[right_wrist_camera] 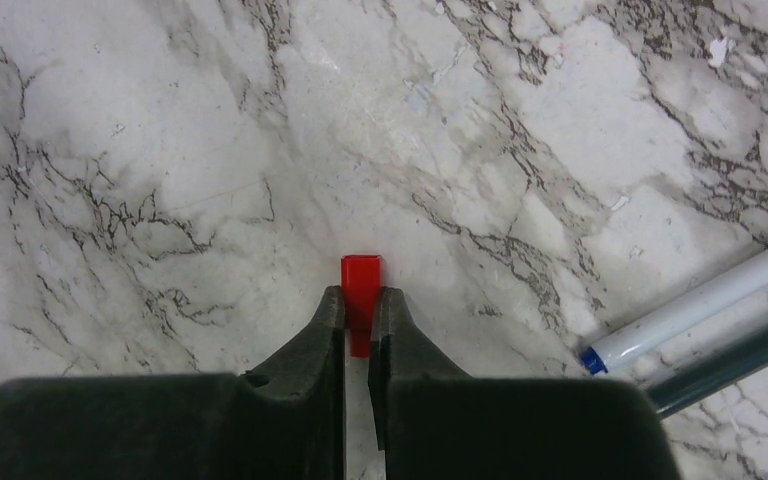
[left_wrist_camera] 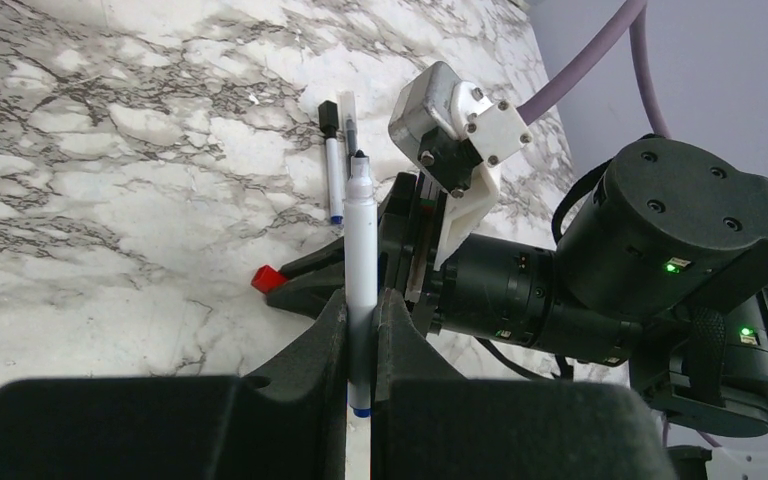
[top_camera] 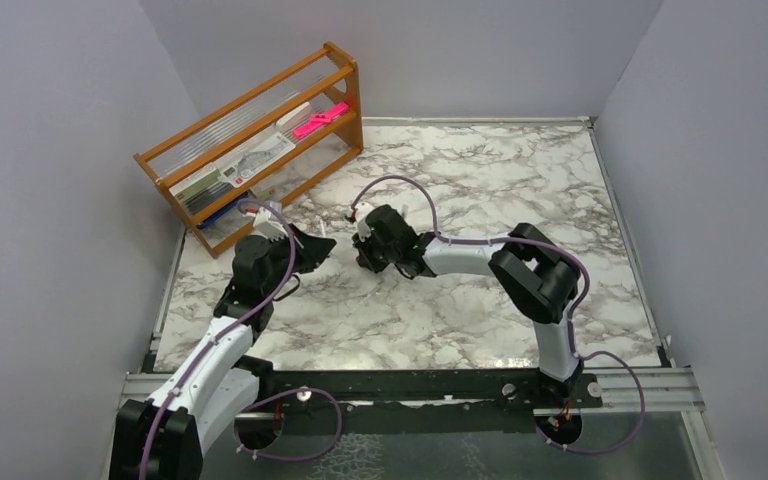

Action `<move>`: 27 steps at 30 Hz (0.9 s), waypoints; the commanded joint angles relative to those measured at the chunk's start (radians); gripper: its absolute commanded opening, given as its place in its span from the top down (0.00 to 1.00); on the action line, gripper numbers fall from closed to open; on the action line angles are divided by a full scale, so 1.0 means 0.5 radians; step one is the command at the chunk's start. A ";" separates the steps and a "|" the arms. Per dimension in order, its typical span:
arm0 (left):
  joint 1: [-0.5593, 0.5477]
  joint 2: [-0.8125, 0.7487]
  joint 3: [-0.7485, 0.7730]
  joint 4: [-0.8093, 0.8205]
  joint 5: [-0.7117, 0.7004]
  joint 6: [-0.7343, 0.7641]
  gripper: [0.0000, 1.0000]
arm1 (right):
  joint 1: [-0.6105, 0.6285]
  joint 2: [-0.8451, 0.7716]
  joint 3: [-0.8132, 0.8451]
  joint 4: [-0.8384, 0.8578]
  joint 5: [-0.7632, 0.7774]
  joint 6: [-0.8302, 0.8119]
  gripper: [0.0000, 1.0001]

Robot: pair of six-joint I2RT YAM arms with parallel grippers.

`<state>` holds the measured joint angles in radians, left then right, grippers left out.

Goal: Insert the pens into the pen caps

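at the far left a wooden rack point(top_camera: 250, 150) stands on the marble table point(top_camera: 480, 310). near and right of it the left gripper point(left_wrist_camera: 360, 315) is clamped on a white pen point(left_wrist_camera: 361, 230), its dark tip pointing toward the far side of the table. two other pens point(left_wrist_camera: 332, 175) lie side by side on the marble beyond that tip. right of centre the right gripper point(right_wrist_camera: 358, 310) pinches the red cap point(right_wrist_camera: 361, 275) close to the marble, the cap's end sticking out past the fingertips

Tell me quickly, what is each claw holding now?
Left claw: closed on a white pen.
Right claw: closed on the red cap.
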<state>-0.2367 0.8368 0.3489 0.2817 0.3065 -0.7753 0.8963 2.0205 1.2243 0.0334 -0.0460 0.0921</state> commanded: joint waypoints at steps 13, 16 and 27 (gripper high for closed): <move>0.010 -0.055 -0.156 0.302 0.246 -0.234 1.00 | 0.027 -0.255 -0.072 -0.393 0.487 0.821 0.99; 0.010 -0.041 -0.162 0.302 0.253 -0.241 1.00 | 0.060 -0.259 -0.121 -0.523 0.695 0.932 0.99; 0.010 -0.003 -0.161 0.302 0.248 -0.213 1.00 | 0.092 -0.237 -0.169 -0.649 0.803 1.005 0.79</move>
<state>-0.2367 0.8314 0.2779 0.3962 0.4046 -0.8848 0.9352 1.8919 1.1435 -0.2146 0.2901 0.5766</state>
